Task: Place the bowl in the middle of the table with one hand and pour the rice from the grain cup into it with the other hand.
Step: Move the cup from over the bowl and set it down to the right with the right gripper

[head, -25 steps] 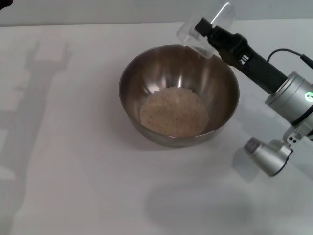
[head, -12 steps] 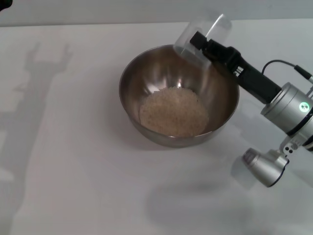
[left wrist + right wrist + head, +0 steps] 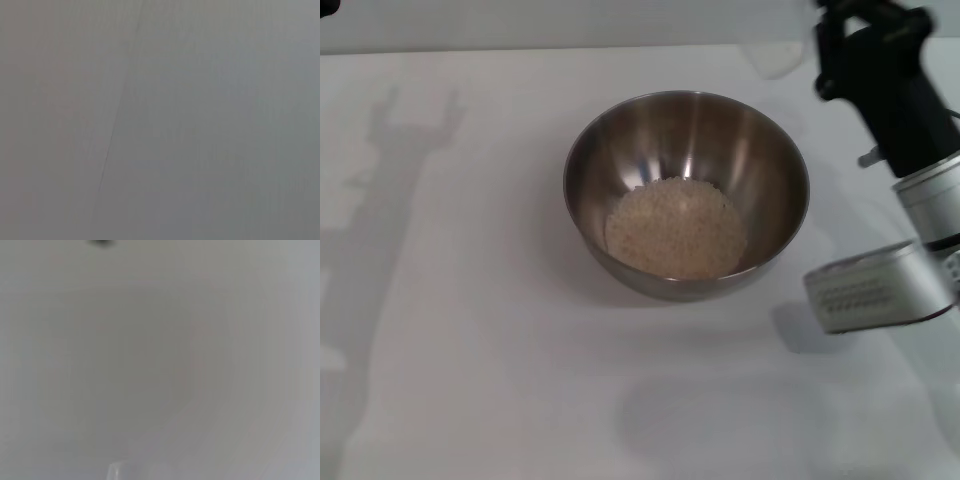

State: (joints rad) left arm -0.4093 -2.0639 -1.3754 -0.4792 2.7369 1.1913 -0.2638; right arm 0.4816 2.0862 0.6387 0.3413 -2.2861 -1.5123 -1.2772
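Note:
The steel bowl (image 3: 686,190) stands in the middle of the white table (image 3: 470,330). A heap of pale rice (image 3: 675,228) lies in its bottom. My right gripper (image 3: 825,45) is raised beyond the bowl's far right rim, off to its side. It is shut on the clear grain cup (image 3: 782,56), which shows faintly to the left of the black gripper and looks empty. Only a black tip of my left gripper (image 3: 328,8) shows at the far left corner. The left wrist view shows only plain grey surface.
The silver wrist camera of my right arm (image 3: 880,290) hangs over the table just right of the bowl. Shadows of the arms fall on the table's left side and front.
My right gripper has swung the cup up and to the right, off the bowl's rim. The arm's wrist camera has turned. The bowl and the rice have not moved.

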